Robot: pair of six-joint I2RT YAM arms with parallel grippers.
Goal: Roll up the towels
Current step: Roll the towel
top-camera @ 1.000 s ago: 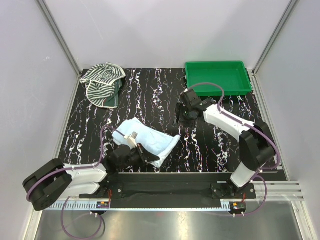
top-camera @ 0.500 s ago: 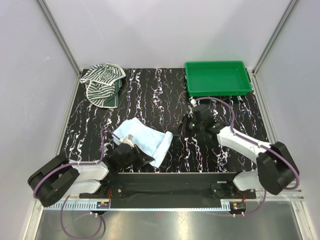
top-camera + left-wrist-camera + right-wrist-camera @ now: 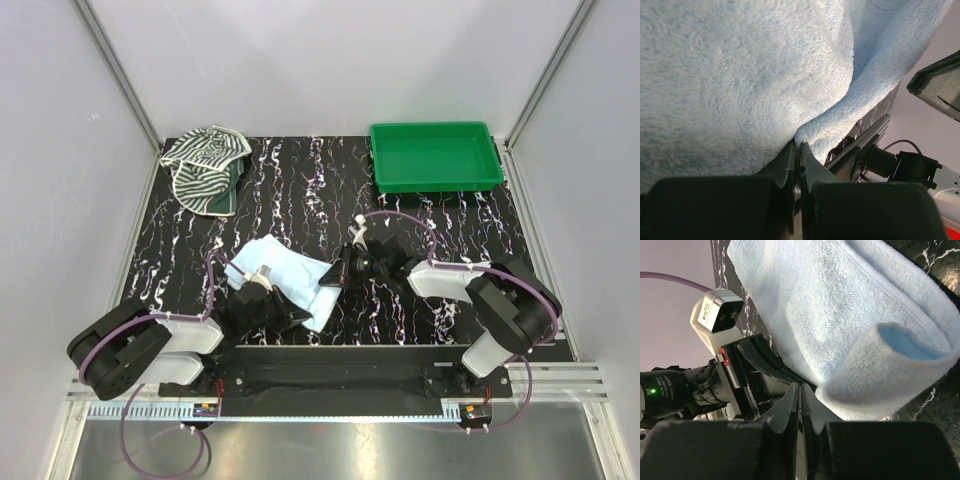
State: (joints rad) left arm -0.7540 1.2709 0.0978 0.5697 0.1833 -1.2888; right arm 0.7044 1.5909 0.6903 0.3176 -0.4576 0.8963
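- Left arm (image 3: 180,340), base at 7 o'clock of the table: white moulded links between rounded black joint housings.
- Right arm (image 3: 440,280), base at 5 o'clock: identical build, white links, black joints.
- Right purple cable (image 3: 395,214): thin, arching along the right arm.
- Left purple cable (image 3: 670,278): same colour, routed along the left arm.
- Base plate (image 3: 330,375): flat black bar joining both bases at 6 o'clock.
- Left gripper (image 3: 799,145) and right gripper (image 3: 800,385): matte black, with tapered wedge fingers (image 3: 782,410).
- Left wrist camera (image 3: 717,310): pale grey box with dark lenses, on a white bracket by the black gripper body carrying a small red tab (image 3: 723,359).
- Green indicator light (image 3: 653,390): set in the black cylindrical wrist housing.
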